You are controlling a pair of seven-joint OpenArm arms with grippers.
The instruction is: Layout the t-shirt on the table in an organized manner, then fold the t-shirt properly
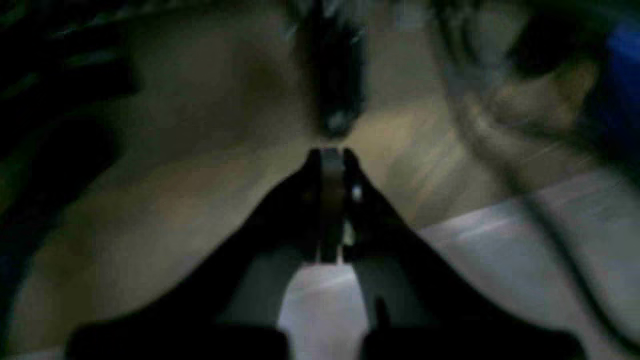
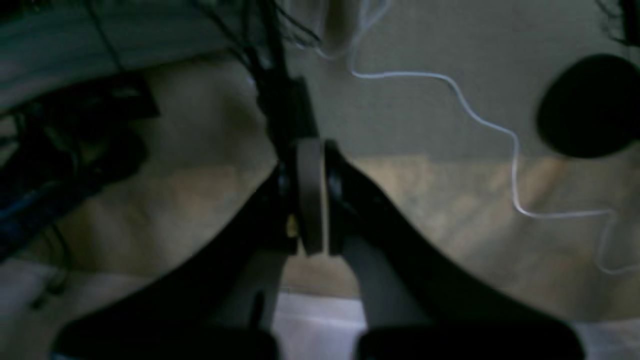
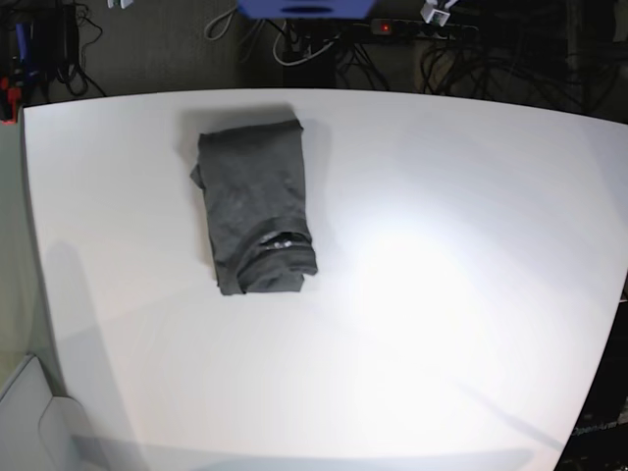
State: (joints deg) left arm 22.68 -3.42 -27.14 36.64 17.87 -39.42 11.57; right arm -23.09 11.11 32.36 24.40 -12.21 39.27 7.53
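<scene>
1. T-shirt (image 3: 255, 204) is lying folded into a compact, upright rectangle on the table (image 3: 442, 294), in the far-left part of the tabletop as the base view shows it, its far edge sitting just inside the table's far rim. A lighter strip is showing near its near end, possibly the collar label, though it is too small to tell.

2. Judging by that tidy bundle, the folding step is looking finished, or nearly so; a small lip of cloth is sticking out along the bundle's left edge.

3. Only the tips of both grippers are showing at the top edge of the base view, so both seem to be hanging off the table, well apart from the shirt.

4. Right gripper (image 2: 310, 195), on the shirt's side of the table, is sitting with its jaws pressed together on nothing; beyond it only floor, a white cable (image 2: 480, 120) and a sliver of table edge are appearing.

5. Left gripper (image 1: 331, 200) is likewise closed and empty, pointing past the table edge at a blurred floor.

6. If any move is remaining, it is probably calling for the right arm to reach in and tuck that lip, opening its jaws first; otherwise nothing more is needed.
</scene>
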